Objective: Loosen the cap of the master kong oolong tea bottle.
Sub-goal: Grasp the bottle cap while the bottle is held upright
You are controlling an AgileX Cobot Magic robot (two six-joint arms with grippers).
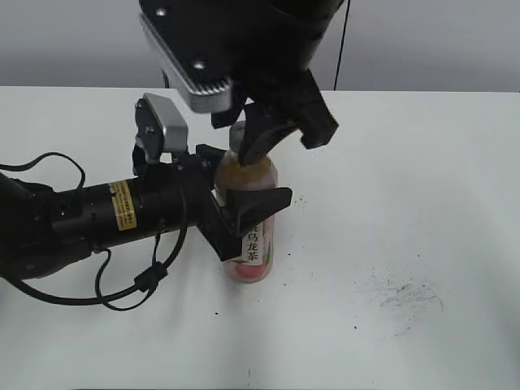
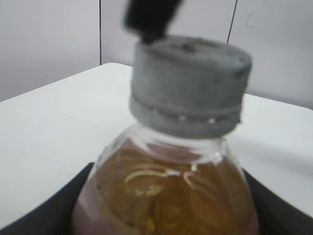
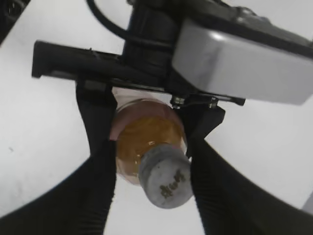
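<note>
The master kong oolong tea bottle (image 1: pixel 257 246) stands upright on the white table, amber tea inside and a pink label with a white strip of black characters. My left gripper (image 1: pixel 237 199) is shut on its upper body from the left; in the left wrist view the bottle's shoulder (image 2: pixel 166 191) fills the space between its black jaws. The grey-white cap (image 1: pixel 237 130) is on the neck, and it looms large in the left wrist view (image 2: pixel 188 88). My right gripper (image 3: pixel 151 171) comes from above, open, its fingers straddling the cap (image 3: pixel 165 182) with gaps.
The left arm with its looping black cables (image 1: pixel 138 280) lies across the left of the white table (image 1: pixel 422 187). Dark scuff marks (image 1: pixel 402 296) are on the table at the right front. A grey wall stands behind.
</note>
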